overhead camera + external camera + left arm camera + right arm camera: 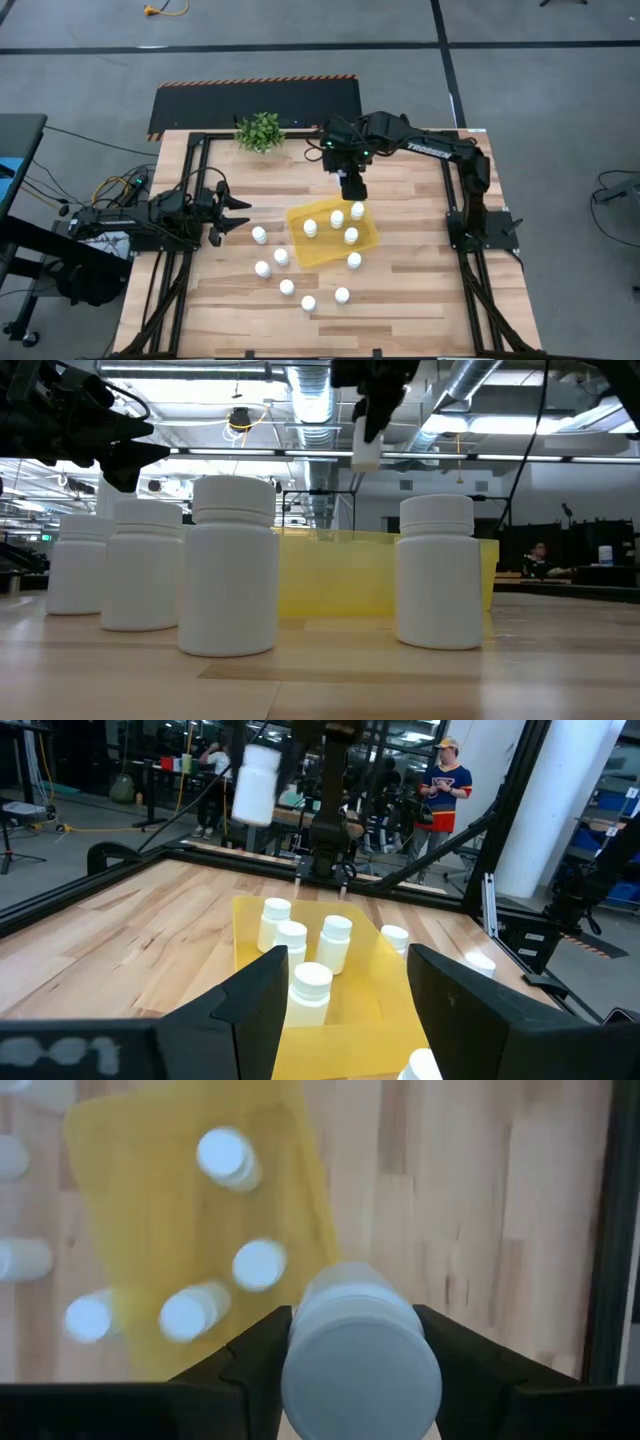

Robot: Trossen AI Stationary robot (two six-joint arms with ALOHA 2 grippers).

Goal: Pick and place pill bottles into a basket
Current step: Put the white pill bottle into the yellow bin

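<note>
We count four bottles [337, 218] in the basket [300, 246] and seven outside it. Right gripper [355, 1365] pinches another above the basket's far edge; left gripper [238, 215] spread, empty, beside table's left edge.

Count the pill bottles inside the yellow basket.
4 in the basket: one pill bottle leftmost, one central, one at the far corner, one nearer the front. None looks hidden.

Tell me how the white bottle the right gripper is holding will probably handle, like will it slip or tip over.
The pill bottle looks rigid and smooth, so the right gripper, clamped on its round sides, could let it slip or twist. Set down on its flat base it should stand, as those in the yellow basket do. On its side it would likely roll.
</note>
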